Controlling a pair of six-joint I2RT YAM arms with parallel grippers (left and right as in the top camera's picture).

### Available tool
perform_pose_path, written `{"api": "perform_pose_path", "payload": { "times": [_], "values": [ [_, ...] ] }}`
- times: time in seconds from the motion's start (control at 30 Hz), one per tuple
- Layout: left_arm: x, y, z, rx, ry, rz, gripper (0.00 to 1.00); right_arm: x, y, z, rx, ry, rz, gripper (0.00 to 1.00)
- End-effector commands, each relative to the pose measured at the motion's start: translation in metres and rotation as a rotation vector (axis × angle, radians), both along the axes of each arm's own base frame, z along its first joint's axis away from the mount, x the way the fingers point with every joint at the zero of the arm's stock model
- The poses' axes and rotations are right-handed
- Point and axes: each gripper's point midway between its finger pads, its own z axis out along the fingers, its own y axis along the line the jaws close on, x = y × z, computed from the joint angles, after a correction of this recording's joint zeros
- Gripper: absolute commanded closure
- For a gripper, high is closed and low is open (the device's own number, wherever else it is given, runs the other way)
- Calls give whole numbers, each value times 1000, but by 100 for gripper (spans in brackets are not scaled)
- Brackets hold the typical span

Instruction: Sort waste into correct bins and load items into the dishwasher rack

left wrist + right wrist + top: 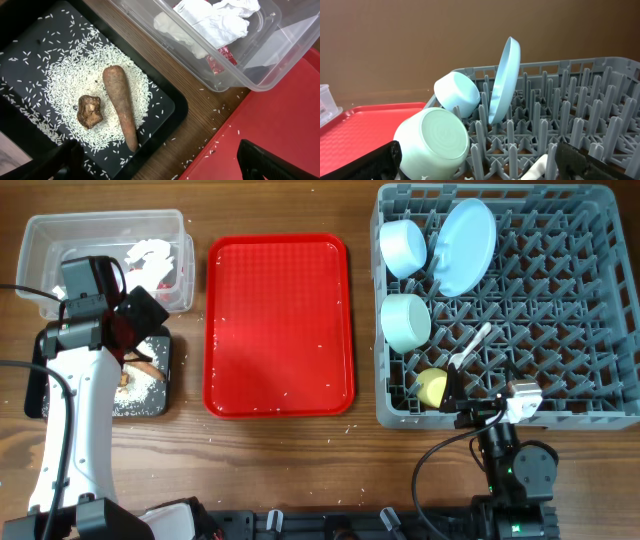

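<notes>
Wooden table (280, 460) under everything. Upper left of overhead view: clear tub (50, 240) holding wrapper (150, 260). Just below it: black tray (160, 405) with rice (65, 85), stick (122, 105) and lump (90, 111) lying on the grains. Centre: red tray (280, 325), flecked with stray grains. Right: rack (580, 310) with plate (467, 245) on edge, whitish bowl (403, 247), green bowl (406, 322), cup (432, 388) and spoon (470, 345) toward its left side. Left claw (156, 150) spread wide, empty, above black tray's edge. Right claw (477, 150) likewise wide, empty, at rack's lower edge.
</notes>
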Motion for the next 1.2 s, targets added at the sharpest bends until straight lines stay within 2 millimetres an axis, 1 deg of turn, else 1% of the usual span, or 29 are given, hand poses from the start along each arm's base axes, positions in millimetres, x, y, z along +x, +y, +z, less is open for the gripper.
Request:
{"api": "perform_pose_path", "payload": {
  "times": [0.0, 0.03, 0.1, 0.17, 0.27, 0.3, 0.37, 0.4, 0.5, 0.53, 0.6, 0.77, 0.83, 0.97, 1.17],
  "values": [
    [2, 2, 7, 10, -15, -10, 0, -1, -1, 3, 21, -14, -2, 0],
    [1, 2, 10, 13, -26, -10, 0, -1, -1, 3, 21, -14, -2, 0],
    [-3, -5, 27, 24, -79, -26, 0, -1, -1, 3, 21, -14, -2, 0],
    [-11, -7, 48, 95, -126, -45, 0, -1, -1, 3, 21, -14, -2, 0],
    [-29, -36, 72, 105, -210, -124, 0, -1, -1, 3, 21, -14, -2, 0],
    [-33, -41, 82, 129, -253, -137, 0, -1, -1, 3, 21, -14, -2, 0],
    [-43, -53, 96, 124, -372, -160, 0, -1, -1, 3, 21, -14, -2, 0],
    [-44, -61, 102, 104, -447, -185, 0, -1, -1, 3, 21, -14, -2, 0],
    [-47, -85, 109, 44, -728, -290, 0, -1, -1, 3, 21, -14, -2, 0],
    [-50, -91, 107, 37, -790, -319, 0, -1, -1, 3, 21, -14, -2, 0],
    [-58, -102, 92, 21, -910, -371, 0, -1, -1, 3, 21, -14, -2, 0],
    [-74, -118, 48, 1, -1004, -434, 0, -1, -1, 3, 21, -14, -2, 0],
    [-77, -118, 35, 5, -1003, -429, 0, -1, -1, 3, 21, -14, -2, 0],
    [-81, -113, 13, 27, -994, -403, 0, -1, -1, 3, 21, -14, -2, 0],
    [-85, -110, -10, 27, -948, -392, 0, -1, -1, 3, 21, -14, -2, 0]
  ]
}}
